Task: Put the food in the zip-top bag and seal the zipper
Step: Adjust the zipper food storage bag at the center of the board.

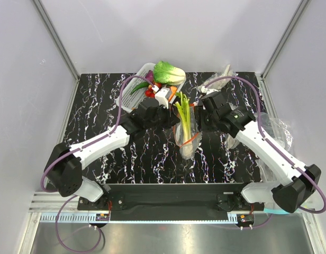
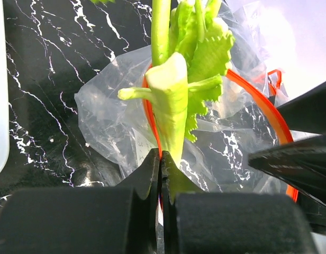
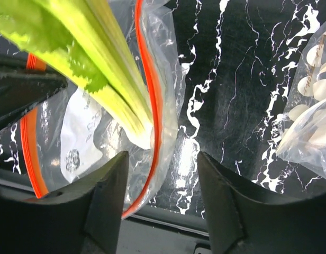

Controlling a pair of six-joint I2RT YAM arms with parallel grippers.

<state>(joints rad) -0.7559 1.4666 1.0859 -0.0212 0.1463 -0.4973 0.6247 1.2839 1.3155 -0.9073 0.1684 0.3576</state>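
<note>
The zip-top bag (image 1: 188, 144) lies mid-table, mouth toward the back, with a bunch of celery sticking out of it. My left gripper (image 2: 162, 159) is shut on the red-orange zipper (image 2: 258, 103) at the mouth's left rim; the celery's pale stalk (image 2: 171, 100) stands just beyond the fingertips. From the other side, my right gripper (image 3: 163, 169) is open. The zipper's right rim (image 3: 155, 106) runs between its fingers, close to the left finger. The celery (image 3: 99, 58) and the bag's white label (image 3: 81, 127) show through the plastic.
A white basket (image 1: 136, 87) with small toy vegetables and a leafy cabbage (image 1: 169, 72) sit at the back. Wrinkly clear bags lie at the right edge (image 1: 274, 132) and back right (image 1: 224, 74); one holding white pieces (image 3: 316, 116) lies beside my right gripper.
</note>
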